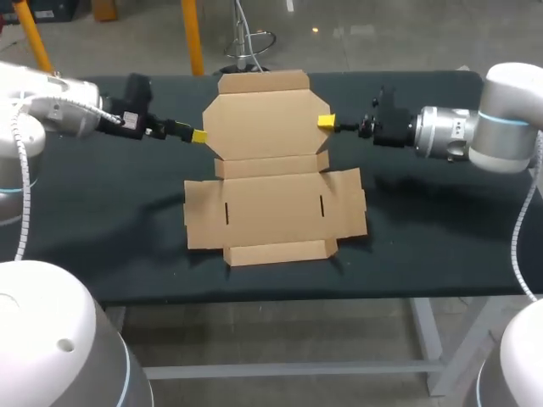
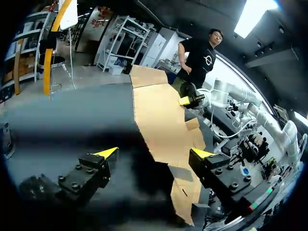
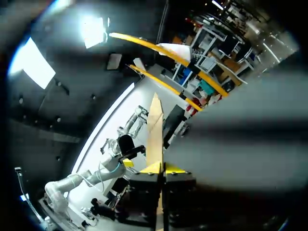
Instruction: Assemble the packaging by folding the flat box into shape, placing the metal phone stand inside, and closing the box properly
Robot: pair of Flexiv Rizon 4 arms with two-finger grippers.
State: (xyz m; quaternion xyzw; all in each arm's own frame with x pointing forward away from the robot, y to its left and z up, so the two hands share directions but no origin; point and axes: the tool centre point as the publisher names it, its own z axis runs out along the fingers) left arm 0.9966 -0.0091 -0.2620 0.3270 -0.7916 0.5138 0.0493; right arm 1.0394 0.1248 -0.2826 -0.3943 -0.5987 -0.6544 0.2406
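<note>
Right gripper (image 3: 161,168) is clamped on the right edge of the box (image 3: 155,129); only its wrist view shows the cardboard edge-on between the tips. The left gripper (image 2: 156,153) is spread wide at the opposite edge. Overhead, the box lies unfolded mid-table (image 1: 102,195), its long axis running near to far and its tuck flap pointing away.

My tool (image 2: 156,152) hangs over the dark counter (image 2: 82,113), its yellow-tipped fingers spread wide. The flat box (image 2: 161,120) stretches away from my tool between twelve and one o'clock, its near edge lying between the fingers. At one o'clock my right tool (image 2: 186,100) sits at the box's far edge
</note>
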